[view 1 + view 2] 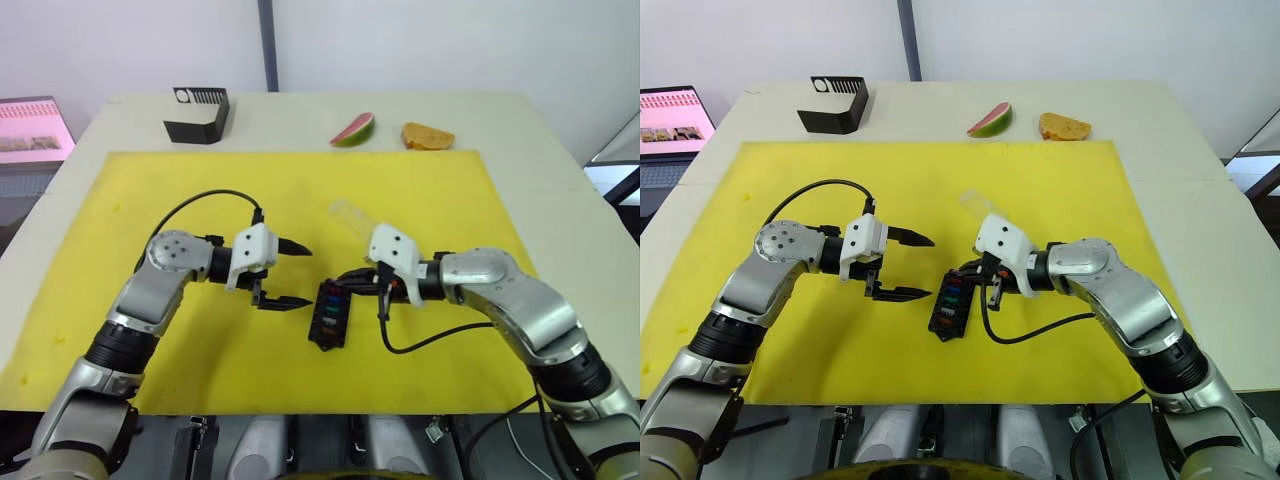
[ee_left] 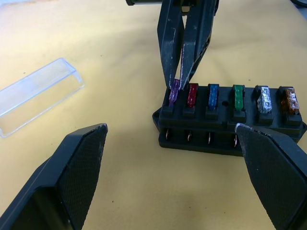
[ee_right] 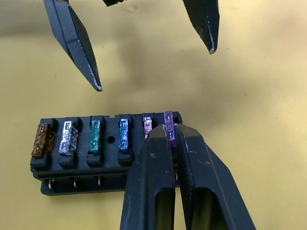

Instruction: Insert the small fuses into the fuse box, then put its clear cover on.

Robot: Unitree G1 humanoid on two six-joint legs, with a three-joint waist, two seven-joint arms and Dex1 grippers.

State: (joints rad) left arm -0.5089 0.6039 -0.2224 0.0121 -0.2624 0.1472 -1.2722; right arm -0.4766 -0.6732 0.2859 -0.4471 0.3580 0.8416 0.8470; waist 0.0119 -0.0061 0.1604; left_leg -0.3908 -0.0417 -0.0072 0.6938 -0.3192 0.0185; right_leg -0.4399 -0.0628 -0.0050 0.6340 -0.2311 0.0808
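We count six small coloured plastic fuses [image 2: 213, 95], one black rectangular plastic fuse box [image 2: 230, 125], one clear rectangular plastic cover [image 2: 36, 93], one black angular box [image 1: 198, 115], two food pieces [image 1: 354, 130].

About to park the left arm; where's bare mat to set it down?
Bare yellow mat spreads toward the robot from the open left gripper, and between the clear cover and the mat's far edge. It's crowded around the fuse box, where the right gripper pinches the purple fuse.

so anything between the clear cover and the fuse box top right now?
Yes. The right gripper is shut on the purple fuse at the end slot of the fuse box, directly over its top. The clear cover lies apart on the yellow mat. The left gripper is open beside the box.
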